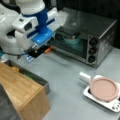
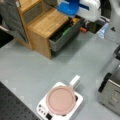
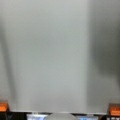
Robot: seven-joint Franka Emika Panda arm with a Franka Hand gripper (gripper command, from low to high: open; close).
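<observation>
Half-hidden fingers (image 1: 37, 51) beside toaster oven (image 1: 85, 37) door.

**Metal, plastic and wood on a matt grey top**

The smooth grey tabletop (image 1: 65, 77) looks matt, with only a soft sheen. The boxy silver toaster oven (image 1: 100, 32) has brushed metal walls, glossy black plastic knobs (image 1: 92, 50) and a glass door (image 3: 50, 55). The light brown wooden cabinet (image 2: 47, 23) shows a fine grain and a satin finish. The round pink pan (image 2: 60, 99) is matt and sits on a glossy white plastic hob (image 2: 78, 98). The gripper (image 1: 37, 51) carries glossy white and blue plastic shells.
</observation>
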